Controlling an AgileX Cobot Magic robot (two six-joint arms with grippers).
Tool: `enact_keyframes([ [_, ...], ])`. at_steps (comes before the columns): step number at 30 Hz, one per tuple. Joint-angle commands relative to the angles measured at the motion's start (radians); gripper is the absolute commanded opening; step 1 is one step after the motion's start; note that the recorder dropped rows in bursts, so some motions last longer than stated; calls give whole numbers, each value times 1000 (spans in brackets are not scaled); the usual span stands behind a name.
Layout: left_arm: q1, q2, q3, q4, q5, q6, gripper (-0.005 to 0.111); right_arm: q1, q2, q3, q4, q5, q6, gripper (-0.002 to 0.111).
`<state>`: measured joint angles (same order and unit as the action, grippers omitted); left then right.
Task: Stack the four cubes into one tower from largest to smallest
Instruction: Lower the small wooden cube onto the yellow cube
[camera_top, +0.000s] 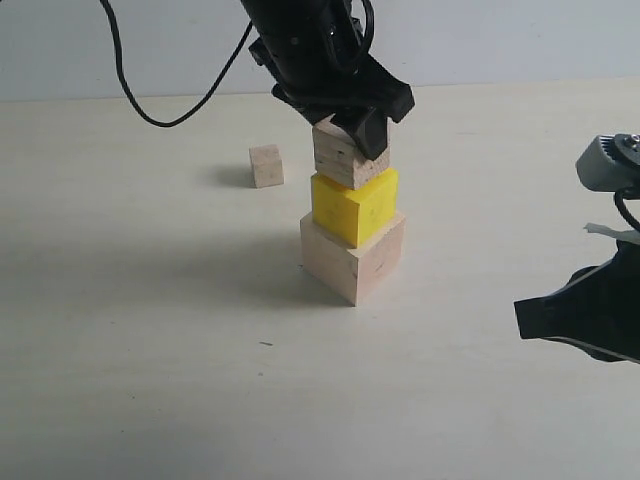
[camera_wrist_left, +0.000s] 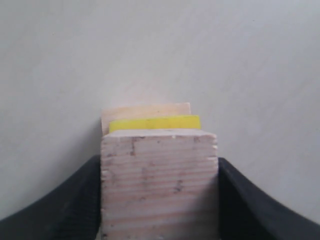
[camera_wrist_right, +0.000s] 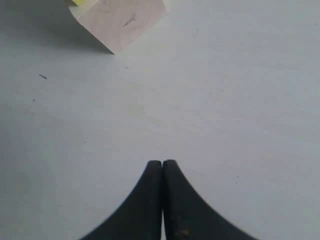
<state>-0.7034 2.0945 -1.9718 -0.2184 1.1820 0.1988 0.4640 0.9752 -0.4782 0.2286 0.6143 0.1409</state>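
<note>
The largest pale wood cube (camera_top: 354, 259) stands on the table with the yellow cube (camera_top: 354, 206) on top of it. The grainy wood cube (camera_top: 346, 157) rests on the yellow one, and my left gripper (camera_top: 350, 125) is shut on it from above. In the left wrist view the grainy cube (camera_wrist_left: 159, 182) fills the space between both black fingers (camera_wrist_left: 70, 205), with the yellow cube (camera_wrist_left: 154, 123) and the large cube (camera_wrist_left: 145, 111) showing beyond it. The smallest pale cube (camera_top: 266, 165) lies alone to the left behind the stack. My right gripper (camera_wrist_right: 162, 163) is shut and empty.
A black cable (camera_top: 150, 100) loops over the back of the table at the left. The right arm (camera_top: 590, 300) hovers at the right edge, away from the stack. In the right wrist view a corner of the large cube (camera_wrist_right: 120, 20) shows ahead.
</note>
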Motion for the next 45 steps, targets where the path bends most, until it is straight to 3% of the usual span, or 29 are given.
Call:
enact_keyframes([
  [1, -5, -5, -8, -8, -9, -9, 0, 2, 2, -9, -4, -18, -10, 0],
  [45, -5, 21, -8, -14, -5, -23, 0, 2, 2, -9, -4, -18, -10, 0],
])
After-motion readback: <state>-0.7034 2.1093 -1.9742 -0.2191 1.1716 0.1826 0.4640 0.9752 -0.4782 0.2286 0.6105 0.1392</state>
